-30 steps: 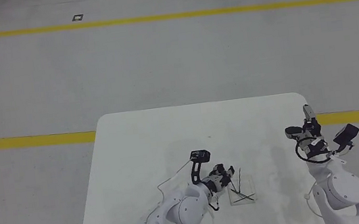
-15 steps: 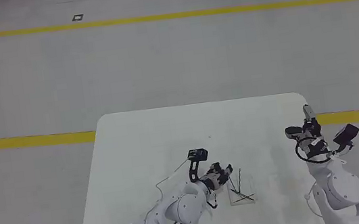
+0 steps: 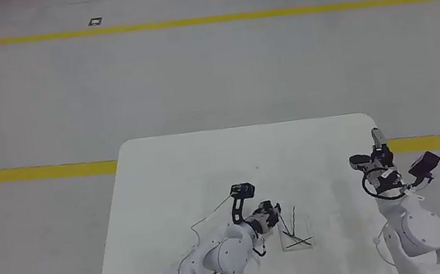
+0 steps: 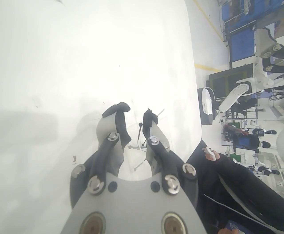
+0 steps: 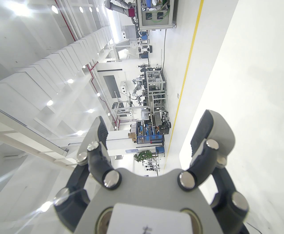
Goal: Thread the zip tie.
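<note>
1. Top view: black zip ties [image 3: 296, 231] lie crossed on a clear sheet [image 3: 288, 246] near the table's [image 3: 175, 176] robot-side edge. The left gripper [image 3: 270, 210] sits over the table just beside them. The right gripper [image 3: 378, 139] is at the table's right edge.
2. Left wrist view: the left gripper [image 4: 135, 113] is low over the table, jaws released. One of the zip ties [image 4: 139, 132] lies in the gap, ungripped.
3. Right wrist view: the right gripper [image 5: 153, 126] is just beside the table's edge, jaws spread wide and empty.
</note>
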